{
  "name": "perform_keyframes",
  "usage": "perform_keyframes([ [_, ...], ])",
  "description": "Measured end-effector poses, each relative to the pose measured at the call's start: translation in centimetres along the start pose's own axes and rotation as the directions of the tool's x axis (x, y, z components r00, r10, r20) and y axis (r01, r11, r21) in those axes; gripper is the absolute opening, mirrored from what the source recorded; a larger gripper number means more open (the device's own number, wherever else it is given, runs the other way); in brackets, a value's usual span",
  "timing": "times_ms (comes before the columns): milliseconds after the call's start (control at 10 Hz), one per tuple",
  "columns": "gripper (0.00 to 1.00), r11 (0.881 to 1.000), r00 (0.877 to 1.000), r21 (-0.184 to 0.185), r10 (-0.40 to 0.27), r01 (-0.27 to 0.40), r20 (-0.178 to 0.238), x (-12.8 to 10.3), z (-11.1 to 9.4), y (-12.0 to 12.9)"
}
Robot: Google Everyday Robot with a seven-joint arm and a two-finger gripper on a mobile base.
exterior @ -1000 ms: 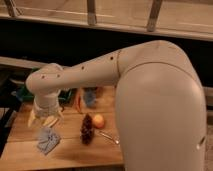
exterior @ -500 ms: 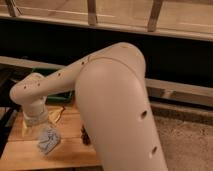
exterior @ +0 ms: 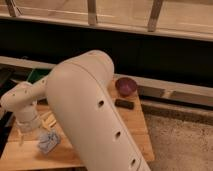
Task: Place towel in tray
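White-cased, your gripper [exterior: 26,131] hangs low over the left end of the wooden table [exterior: 135,130] (it is open and empty). Just right of it, the pale blue towel [exterior: 48,141] lies crumpled on the wood. The green tray [exterior: 36,75] sits farther back, well apart from the towel.

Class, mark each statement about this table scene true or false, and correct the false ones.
1. The towel lies on the wooden table. True.
2. The tool hangs over the table's right end. False: it is over the left end, beside the towel.
3. A purple round thing sits at the back right. True.
4. The towel is in the green tray. False: it lies on the table, apart from the tray.
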Motion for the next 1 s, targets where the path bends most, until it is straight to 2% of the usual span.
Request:
perform_keyframes([
  [500,0.8,1.0,1.0,0.007,0.004,-0.004,-0.003,0.0,0.1,-0.1],
  [600,0.8,0.999,1.0,0.035,0.022,-0.021,-0.014,-0.2,0.2,-0.6],
  [700,0.8,0.996,0.999,0.085,0.031,-0.029,-0.03,-0.3,0.8,-0.7],
  [800,0.8,0.994,0.998,0.106,0.04,-0.035,-0.043,-0.4,1.4,-1.0],
  [1000,0.8,0.992,0.995,0.108,0.073,-0.067,-0.06,-0.7,2.9,-2.4],
])
